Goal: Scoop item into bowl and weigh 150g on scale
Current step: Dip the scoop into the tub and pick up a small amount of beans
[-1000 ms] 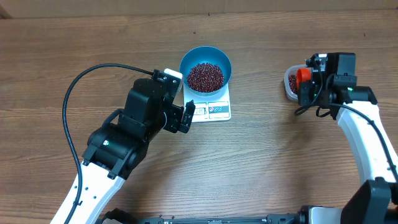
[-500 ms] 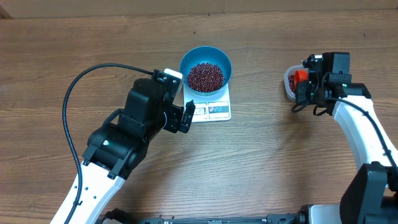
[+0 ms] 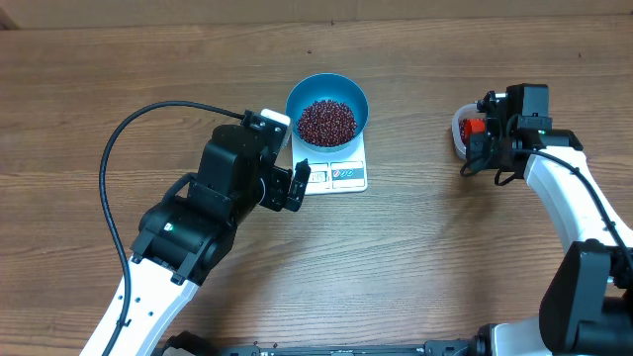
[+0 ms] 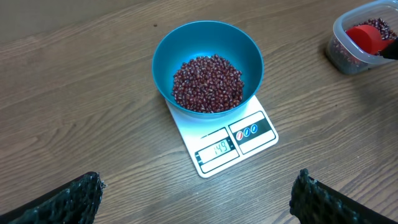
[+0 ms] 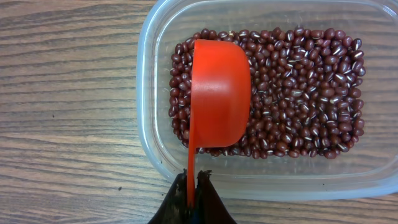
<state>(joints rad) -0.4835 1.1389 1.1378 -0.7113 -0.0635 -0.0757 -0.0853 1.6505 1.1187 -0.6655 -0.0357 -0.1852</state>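
The blue bowl (image 3: 297, 99) (image 4: 163, 59) stands on the white scale (image 3: 341, 176) (image 4: 249, 134) and holds a heap of red-brown beans (image 3: 326, 121) (image 4: 207, 83). The scale's display reads 149. My left gripper (image 3: 295, 186) (image 4: 199, 202) hovers open just in front of the scale, nothing between its fingers. My right gripper (image 3: 482, 138) (image 5: 193, 182) is shut on the handle of a red scoop (image 3: 475, 126) (image 5: 217, 93). The scoop lies on its side over the beans (image 5: 298, 93) in a clear plastic tub (image 3: 458, 138) (image 5: 149, 124).
A black cable (image 3: 119, 158) loops across the table to the left of my left arm. The tub sits at the right side of the wooden table, well apart from the scale.
My right gripper has shifted slightly left with the scoop, bringing it lower over the tub. The left arm, bowl and scale have not moved.
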